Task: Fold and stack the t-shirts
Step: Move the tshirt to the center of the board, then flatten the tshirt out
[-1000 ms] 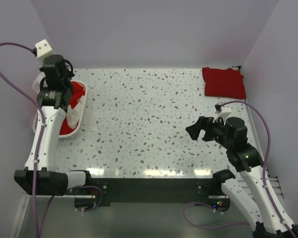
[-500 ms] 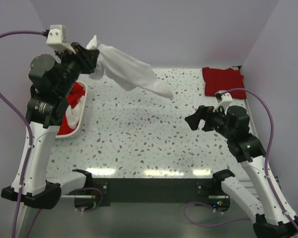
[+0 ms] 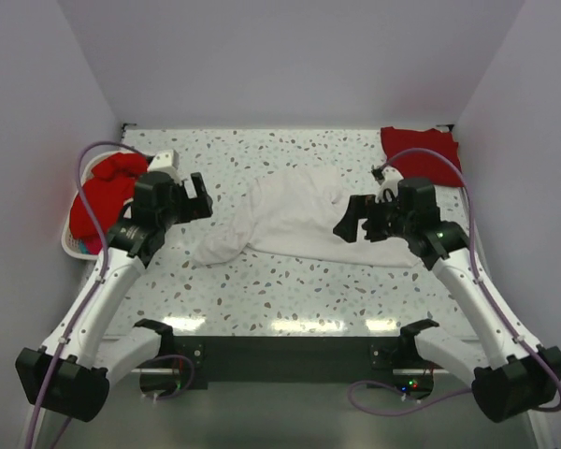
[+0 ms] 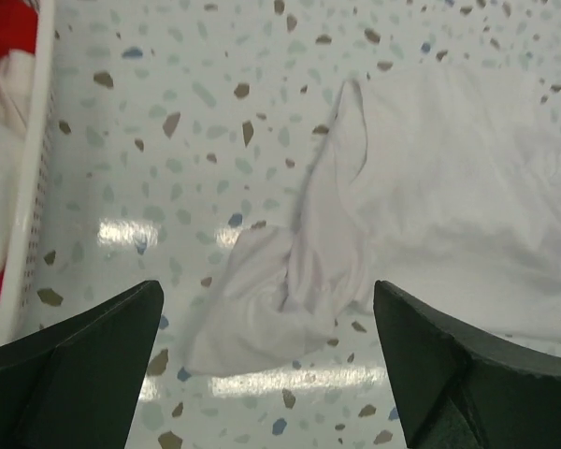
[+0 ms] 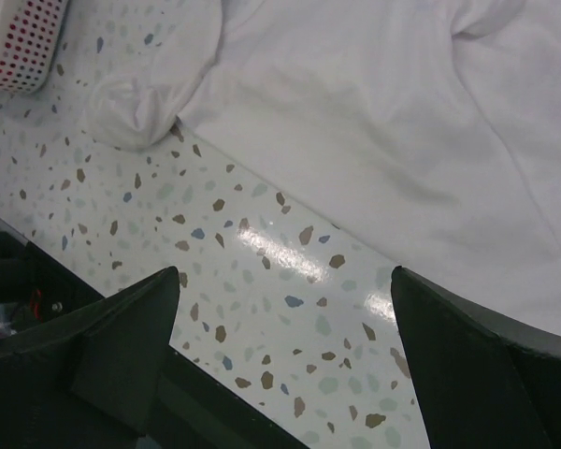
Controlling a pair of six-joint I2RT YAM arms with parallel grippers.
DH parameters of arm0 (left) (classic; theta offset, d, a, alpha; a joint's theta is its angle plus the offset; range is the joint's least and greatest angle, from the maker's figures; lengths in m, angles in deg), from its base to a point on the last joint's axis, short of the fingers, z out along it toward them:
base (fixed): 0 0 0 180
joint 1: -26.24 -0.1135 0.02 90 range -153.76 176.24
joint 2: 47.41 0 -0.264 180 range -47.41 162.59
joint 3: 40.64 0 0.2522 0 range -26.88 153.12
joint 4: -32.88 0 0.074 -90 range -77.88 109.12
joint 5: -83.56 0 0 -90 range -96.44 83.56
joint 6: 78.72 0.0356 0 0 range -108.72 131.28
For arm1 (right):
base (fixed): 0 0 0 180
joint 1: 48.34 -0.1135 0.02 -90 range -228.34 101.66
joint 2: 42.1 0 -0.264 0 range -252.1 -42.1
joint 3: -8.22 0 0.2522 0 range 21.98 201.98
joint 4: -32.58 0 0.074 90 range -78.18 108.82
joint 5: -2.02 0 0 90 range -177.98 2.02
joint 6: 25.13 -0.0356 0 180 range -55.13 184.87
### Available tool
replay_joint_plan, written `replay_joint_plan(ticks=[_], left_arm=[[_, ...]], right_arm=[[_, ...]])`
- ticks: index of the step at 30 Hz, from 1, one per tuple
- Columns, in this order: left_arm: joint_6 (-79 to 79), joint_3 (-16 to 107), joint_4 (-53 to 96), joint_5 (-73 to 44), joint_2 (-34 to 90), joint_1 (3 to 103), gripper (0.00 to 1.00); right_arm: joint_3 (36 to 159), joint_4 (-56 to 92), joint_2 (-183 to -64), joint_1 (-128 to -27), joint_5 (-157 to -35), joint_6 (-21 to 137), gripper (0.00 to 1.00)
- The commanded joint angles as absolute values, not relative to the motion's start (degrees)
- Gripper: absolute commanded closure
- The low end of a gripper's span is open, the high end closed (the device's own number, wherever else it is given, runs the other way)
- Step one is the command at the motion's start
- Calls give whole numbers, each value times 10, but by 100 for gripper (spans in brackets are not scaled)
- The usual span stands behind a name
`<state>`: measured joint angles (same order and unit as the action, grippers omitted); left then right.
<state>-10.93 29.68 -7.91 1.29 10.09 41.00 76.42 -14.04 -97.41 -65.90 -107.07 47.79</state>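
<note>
At the left edge of the worktop (image 3: 290,290), a white oval basket (image 3: 71,240) holds a heap of red t-shirts (image 3: 107,182) that rises above its rim. The white t-shirt (image 3: 299,217) lies outside any container, crumpled and unfolded at mid-worktop between the two arms, with one bunched sleeve end pointing toward the basket without touching it. A folded red t-shirt (image 3: 421,154) rests alone at the far right corner, well apart from the basket. The left arm's fingers (image 4: 84,360) are spread wide and empty above the bunched sleeve. The right arm's fingers (image 5: 122,327) are likewise spread wide, holding nothing, over the white shirt's near edge. The basket's perforated wall shows red through its holes in the corner of the right wrist view.
</note>
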Motion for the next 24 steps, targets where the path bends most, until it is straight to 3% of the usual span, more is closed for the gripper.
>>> replay_joint_plan(ticks=[1, 15, 24], left_arm=[[-160, 250, -78, -22, 88, 410, 0], [-162, 251, -23, -75, 265, 425, 12], [-143, 285, -7, -14, 360, 500, 11]], right_arm=[[771, -168, -1016, -668, -1083, 495, 1], [757, -127, -1151, -682, -951, 446, 9], [775, -100, -1219, -682, -887, 450, 12]])
